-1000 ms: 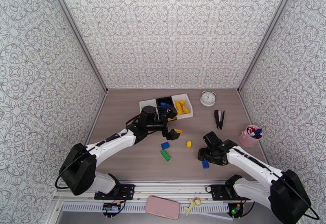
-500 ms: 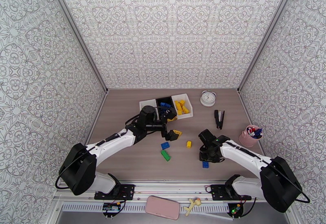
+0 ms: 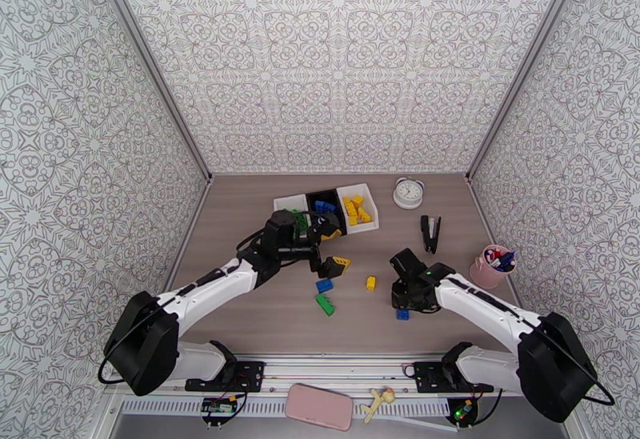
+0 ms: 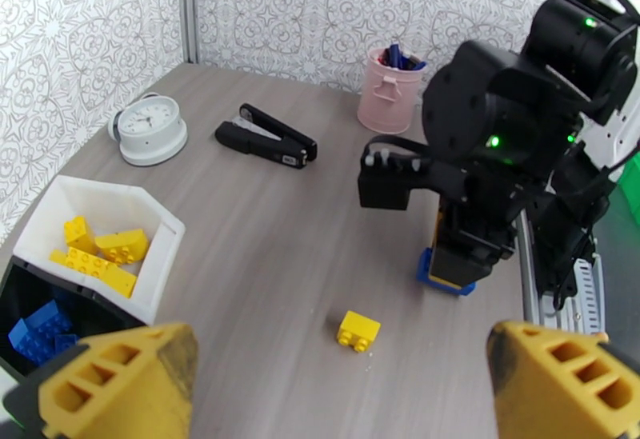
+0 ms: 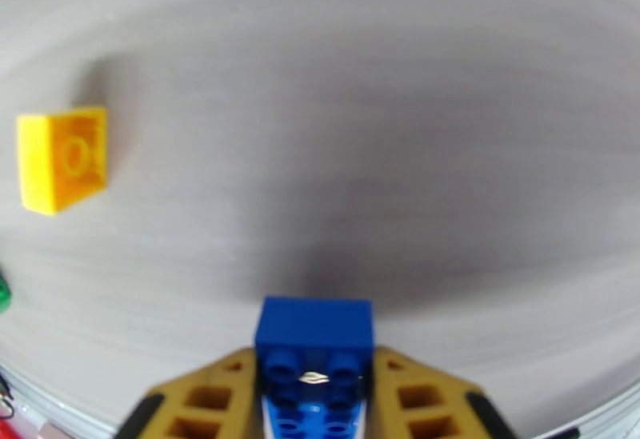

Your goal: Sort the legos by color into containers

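Three bins stand in a row: a white bin [image 3: 286, 201] partly under my left arm, a black bin [image 3: 314, 195] with blue legos, and a white bin [image 3: 369, 196] with yellow legos [image 4: 100, 250]. Loose on the table lie a blue brick [image 3: 324, 285], a green brick [image 3: 326, 304] and a yellow brick [image 3: 370, 281] [image 4: 358, 329] [image 5: 64, 159]. My left gripper [image 3: 337, 248] [image 4: 344, 385] hangs open and empty in front of the bins. My right gripper [image 3: 404, 305] [image 5: 314, 365] points straight down, shut on another blue brick [image 3: 402, 314] [image 5: 314, 329] [image 4: 445, 279] low at the table.
A white clock [image 3: 409, 192], a black stapler [image 3: 430, 233] and a pink pen cup [image 3: 491, 266] sit at the right. A pink case [image 3: 318, 405] lies on the near rail. Patterned walls close the table on three sides.
My right gripper has drawn in over the blue brick and closed on it; the brick has shifted slightly away from the near edge. My left gripper has pulled slightly left.
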Controlling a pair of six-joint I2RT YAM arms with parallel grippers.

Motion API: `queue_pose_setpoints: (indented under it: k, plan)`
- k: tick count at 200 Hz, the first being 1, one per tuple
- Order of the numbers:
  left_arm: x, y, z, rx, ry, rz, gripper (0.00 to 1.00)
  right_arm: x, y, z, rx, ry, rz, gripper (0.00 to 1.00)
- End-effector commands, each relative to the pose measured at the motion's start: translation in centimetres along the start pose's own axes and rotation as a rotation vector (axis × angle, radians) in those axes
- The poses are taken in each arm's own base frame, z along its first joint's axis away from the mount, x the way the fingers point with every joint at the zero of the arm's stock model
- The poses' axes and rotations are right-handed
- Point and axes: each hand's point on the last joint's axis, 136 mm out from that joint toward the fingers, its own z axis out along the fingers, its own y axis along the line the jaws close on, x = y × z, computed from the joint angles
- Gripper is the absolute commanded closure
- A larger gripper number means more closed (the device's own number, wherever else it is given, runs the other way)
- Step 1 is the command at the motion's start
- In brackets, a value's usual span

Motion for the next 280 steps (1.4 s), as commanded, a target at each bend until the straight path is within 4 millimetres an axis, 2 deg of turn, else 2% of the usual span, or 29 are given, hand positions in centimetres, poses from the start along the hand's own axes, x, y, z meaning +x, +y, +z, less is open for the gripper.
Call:
queue_pose_setpoints:
  k: [1, 45, 78, 122, 156, 196, 224, 280]
  plan:
    - [0.3, 0.1, -1.3, -0.047, 0.006, -0.013, 0.00, -5.6, 2.1, -3.0, -0.048, -0.229, -0.083, 0.76]
    - [1.2, 0.0, -4.1, -0.163, 0.017, -0.020, 0.00, -11.5, 6.2, -6.1, -0.142, -0.419, -0.222, 0.76]
    - [1.6, 0.2, -6.1, -0.257, 0.015, -0.024, 0.00, -14.9, 10.8, -7.3, -0.259, -0.514, -0.360, 0.74]
    - [2.0, 0.2, -7.5, -0.320, 0.024, -0.031, 0.00, -19.7, 16.5, -8.9, -0.357, -0.649, -0.472, 0.74]
    - [2.1, 0.1, -7.9, -0.336, 0.033, -0.035, 0.00, -23.1, 20.3, -7.7, -0.400, -0.710, -0.513, 0.74]
    - [2.2, 0.0, -8.0, -0.351, 0.071, -0.027, 0.00, -27.0, 23.3, -5.6, -0.429, -0.740, -0.447, 0.74]
    - [2.4, 0.0, -7.9, -0.359, 0.089, -0.008, 0.00, -28.6, 24.4, -3.4, -0.419, -0.733, -0.424, 0.74]
    - [2.6, 0.1, -7.9, -0.368, 0.098, -0.005, 0.00, -30.9, 24.8, 0.5, -0.322, -0.733, -0.451, 0.74]
